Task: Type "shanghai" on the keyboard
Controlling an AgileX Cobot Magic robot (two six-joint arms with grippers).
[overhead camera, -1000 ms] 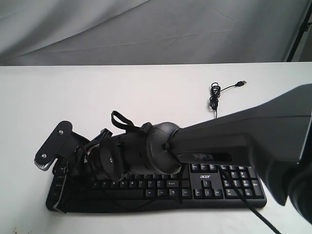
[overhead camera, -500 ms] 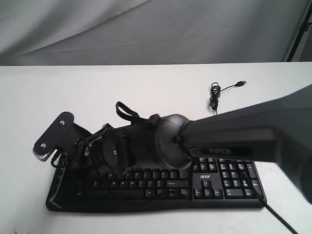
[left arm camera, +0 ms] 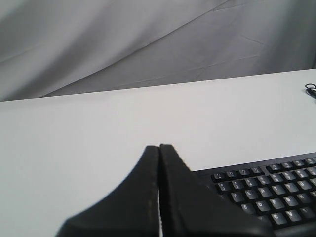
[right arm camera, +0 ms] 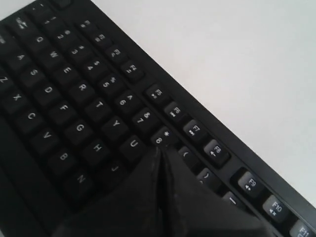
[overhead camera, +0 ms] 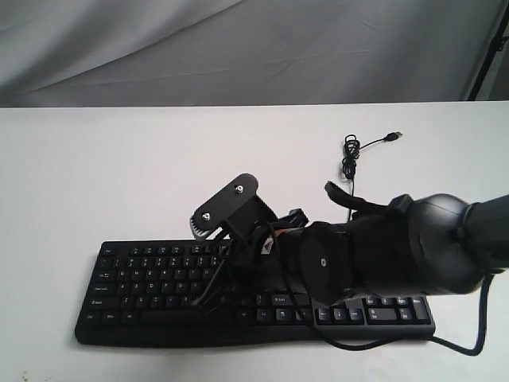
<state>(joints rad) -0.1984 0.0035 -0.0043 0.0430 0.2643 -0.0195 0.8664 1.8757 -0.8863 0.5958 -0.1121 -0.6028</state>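
Near edge of desk [overhead camera: 119,175]: keyboard [overhead camera: 143,278] lies along it, about midway between the near corners, number pad toward the right edge. Right gripper [right arm camera: 159,154] is over the letter block, fingers pressed together into one blunt tip just beside the 8 and U keys, hiding the key under it. Cannot tell whether it touches. Left gripper [left arm camera: 159,148] is also pressed together, pinching nothing, off the keyboard's left end above bare desk. Risks, as I judge them: the tip is wider than a single key, so a slightly off descent could catch a neighbour and spoil the word. Loose arm wiring [overhead camera: 213,293] hangs over the middle rows and could drag or press keys on a sideways move. A slanted push could slide the keyboard toward the near edge, where little margin shows. Room: wide bare desk to the left and beyond the keyboard. Toward the far right corner, coiled cord [overhead camera: 350,155] and plug [overhead camera: 393,137] lie well apart from the keys. Grey cloth [overhead camera: 238,48] hangs beyond the far edge.
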